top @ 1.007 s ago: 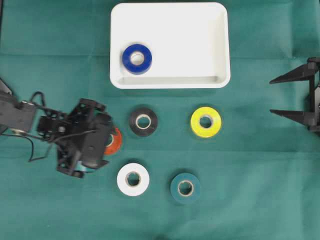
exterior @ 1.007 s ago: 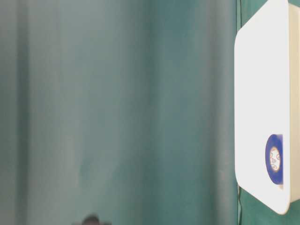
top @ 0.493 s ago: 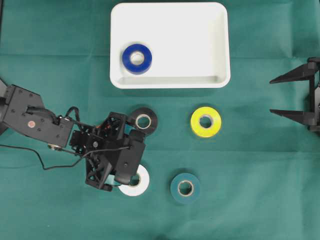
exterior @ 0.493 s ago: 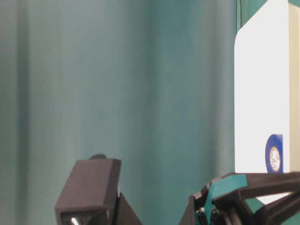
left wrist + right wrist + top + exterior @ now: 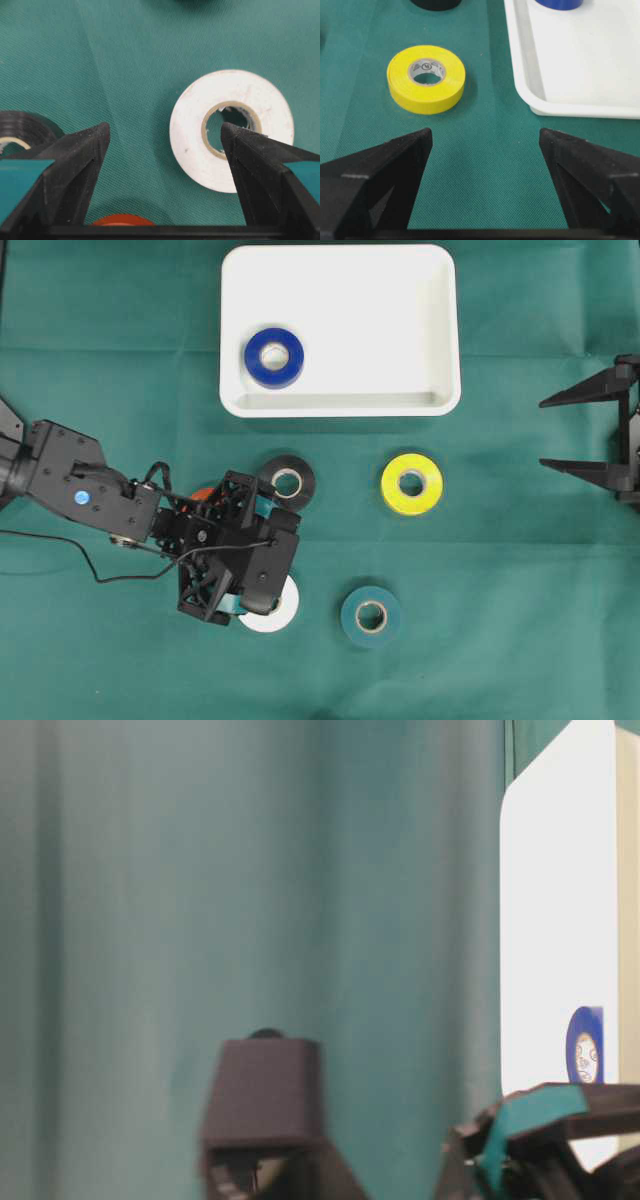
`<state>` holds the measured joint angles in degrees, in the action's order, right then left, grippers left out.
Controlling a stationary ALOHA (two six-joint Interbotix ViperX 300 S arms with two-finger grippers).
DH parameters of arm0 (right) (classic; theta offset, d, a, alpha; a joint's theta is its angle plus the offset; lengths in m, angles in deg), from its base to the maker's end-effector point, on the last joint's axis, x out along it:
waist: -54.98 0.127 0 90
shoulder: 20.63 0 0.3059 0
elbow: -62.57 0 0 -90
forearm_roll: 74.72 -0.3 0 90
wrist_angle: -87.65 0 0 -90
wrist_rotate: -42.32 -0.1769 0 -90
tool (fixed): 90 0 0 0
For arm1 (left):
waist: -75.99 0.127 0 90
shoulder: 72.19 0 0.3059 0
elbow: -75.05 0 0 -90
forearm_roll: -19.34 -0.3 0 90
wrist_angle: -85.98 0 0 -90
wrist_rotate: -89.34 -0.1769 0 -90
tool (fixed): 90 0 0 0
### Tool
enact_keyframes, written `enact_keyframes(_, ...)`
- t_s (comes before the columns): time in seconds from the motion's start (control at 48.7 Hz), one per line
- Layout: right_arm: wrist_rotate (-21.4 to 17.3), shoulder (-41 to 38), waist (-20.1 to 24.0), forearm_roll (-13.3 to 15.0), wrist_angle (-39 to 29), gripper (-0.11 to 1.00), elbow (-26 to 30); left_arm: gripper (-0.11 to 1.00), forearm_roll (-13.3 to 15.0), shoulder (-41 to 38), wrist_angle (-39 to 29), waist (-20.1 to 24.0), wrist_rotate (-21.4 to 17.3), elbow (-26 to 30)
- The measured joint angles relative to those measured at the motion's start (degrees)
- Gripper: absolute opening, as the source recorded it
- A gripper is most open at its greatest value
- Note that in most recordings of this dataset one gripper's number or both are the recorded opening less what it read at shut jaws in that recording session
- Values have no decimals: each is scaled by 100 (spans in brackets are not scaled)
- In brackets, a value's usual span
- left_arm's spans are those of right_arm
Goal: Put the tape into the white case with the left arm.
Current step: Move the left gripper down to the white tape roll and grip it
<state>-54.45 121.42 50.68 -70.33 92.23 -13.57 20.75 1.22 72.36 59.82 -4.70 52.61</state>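
One blue roll (image 5: 274, 358) in the case (image 5: 400, 320); five rolls on the table (image 5: 500, 640). Both grippers' fingers apart: left (image 5: 165, 137), right (image 5: 485, 137).

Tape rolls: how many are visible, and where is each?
6. Blue roll in the white case; black, yellow and teal on the cloth; white and orange mostly hidden overhead beneath the left pincer.
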Motion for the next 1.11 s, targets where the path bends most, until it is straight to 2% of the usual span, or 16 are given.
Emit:
enact_keyframes(0.534, 0, 0, 0, 0, 0, 62, 0, 90, 0, -633, 26, -35, 9, 176)
enact_keyframes(0.842, 9, 0, 9, 0, 0, 62, 0, 88, -9, -738, 193, -35, -26, 220)
enact_keyframes(0.904, 0, 0, 0, 0, 0, 62, 0, 83, 0, -738, 202, -35, -26, 211)
enact_keyframes(0.945, 0, 0, 0, 0, 0, 62, 0, 75, 0, -747, 202, -35, -35, 211)
enact_keyframes(1.11, 9, 0, 0, 0, 0, 62, 0, 28, 0, -747, 185, -70, -9, 211)
